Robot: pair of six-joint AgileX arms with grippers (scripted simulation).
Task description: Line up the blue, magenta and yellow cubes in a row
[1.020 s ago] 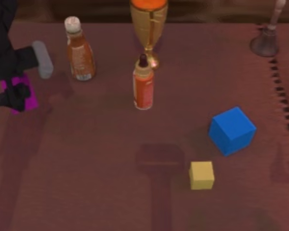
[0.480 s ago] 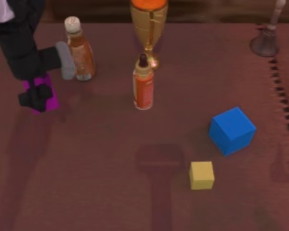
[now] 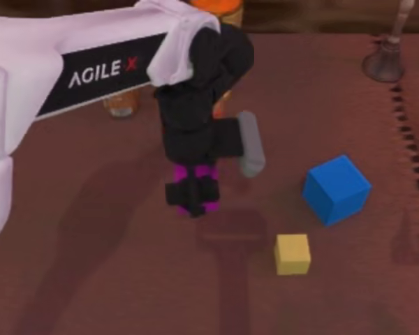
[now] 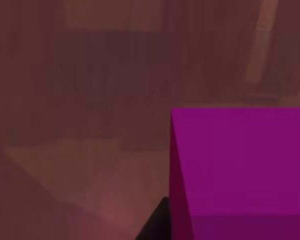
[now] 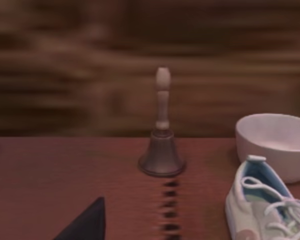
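Observation:
My left gripper (image 3: pixel 193 190) hangs over the middle of the table, shut on the magenta cube (image 3: pixel 210 172), which shows only as slivers between the black fingers. In the left wrist view the magenta cube (image 4: pixel 240 170) fills the near corner, with one dark finger (image 4: pixel 157 225) against its side. The blue cube (image 3: pixel 336 188) sits on the table to the right of that gripper. The small yellow cube (image 3: pixel 292 253) lies in front of the blue one, nearer the table's front edge. My right gripper (image 5: pixel 135 232) is parked out of the top view; one dark finger (image 5: pixel 87 225) shows, set wide.
A bell (image 3: pixel 384 63) stands at the back right, with a white bowl (image 5: pixel 275 142) and a sneaker (image 5: pixel 262 210) near it in the right wrist view. My left arm covers a brown bottle (image 3: pixel 121 103) and an orange-topped goblet (image 3: pixel 220 5) at the back.
My left arm swung from the far left to the table's middle, carrying the magenta cube, and now covers the bottles. The blue and yellow cubes have not moved.

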